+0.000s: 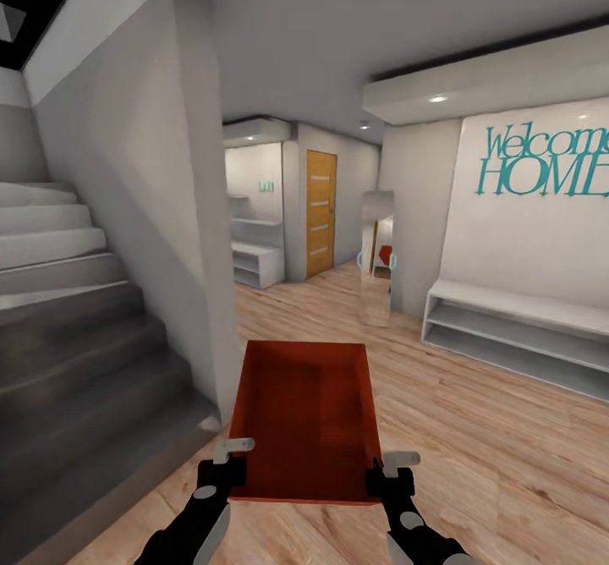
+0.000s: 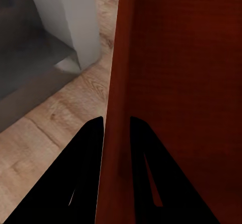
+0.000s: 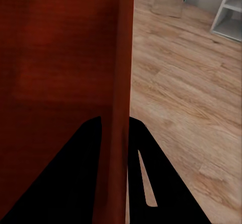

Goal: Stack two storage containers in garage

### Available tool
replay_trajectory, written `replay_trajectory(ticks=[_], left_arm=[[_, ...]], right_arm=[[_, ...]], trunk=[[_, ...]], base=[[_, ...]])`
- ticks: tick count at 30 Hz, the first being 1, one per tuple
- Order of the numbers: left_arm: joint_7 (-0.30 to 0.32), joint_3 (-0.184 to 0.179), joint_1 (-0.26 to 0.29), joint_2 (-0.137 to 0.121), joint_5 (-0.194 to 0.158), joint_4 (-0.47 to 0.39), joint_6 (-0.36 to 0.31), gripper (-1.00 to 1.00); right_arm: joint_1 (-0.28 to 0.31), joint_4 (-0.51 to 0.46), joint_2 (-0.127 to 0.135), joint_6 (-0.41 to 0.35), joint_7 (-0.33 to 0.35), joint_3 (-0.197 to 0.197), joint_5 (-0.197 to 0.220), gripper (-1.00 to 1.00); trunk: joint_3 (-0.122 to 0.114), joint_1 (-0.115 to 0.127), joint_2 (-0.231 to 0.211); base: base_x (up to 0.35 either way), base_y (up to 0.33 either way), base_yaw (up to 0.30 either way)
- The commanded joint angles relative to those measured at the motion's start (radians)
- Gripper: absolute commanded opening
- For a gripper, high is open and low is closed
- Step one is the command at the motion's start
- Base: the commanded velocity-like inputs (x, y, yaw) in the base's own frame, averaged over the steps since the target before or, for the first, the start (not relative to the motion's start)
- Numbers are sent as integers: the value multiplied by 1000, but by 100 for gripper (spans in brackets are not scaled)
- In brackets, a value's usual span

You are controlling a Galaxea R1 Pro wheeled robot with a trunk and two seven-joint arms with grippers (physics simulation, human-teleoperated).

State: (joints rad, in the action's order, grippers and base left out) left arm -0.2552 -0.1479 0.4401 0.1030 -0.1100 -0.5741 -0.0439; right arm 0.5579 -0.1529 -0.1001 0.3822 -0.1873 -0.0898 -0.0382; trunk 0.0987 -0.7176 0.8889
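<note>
Pinching opposite walls, left hand (image 1: 222,462) and right hand (image 1: 390,474) hold one storage container (image 1: 306,421) between them.

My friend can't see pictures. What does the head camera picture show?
Two robot hands, left hand and right hand, hold a red-orange storage container by its sides in a hallway with a wood floor, grey stairs alongside and a wooden door ahead.
</note>
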Motion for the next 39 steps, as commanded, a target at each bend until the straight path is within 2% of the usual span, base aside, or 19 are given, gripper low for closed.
replay_trajectory(ticks=[1, 20, 39], left_arm=[[-38, -6, 0, -6, -14, 10, -5, -100], [-38, -7, 0, -6, -14, 9, -5, -100], [-38, -7, 0, -6, -14, 10, -5, -100]], right_arm=[[2, -2, 0, 45, -15, 27, 1, -100], [2, -2, 1, 45, -15, 27, 0, -100], [2, -2, 0, 46, -15, 27, 0, -100]], trunk=[[1, -1, 1], [1, -1, 1], [-4, -1, 1]], base=[[321, 0, 0], [321, 0, -5], [321, 0, -247]])
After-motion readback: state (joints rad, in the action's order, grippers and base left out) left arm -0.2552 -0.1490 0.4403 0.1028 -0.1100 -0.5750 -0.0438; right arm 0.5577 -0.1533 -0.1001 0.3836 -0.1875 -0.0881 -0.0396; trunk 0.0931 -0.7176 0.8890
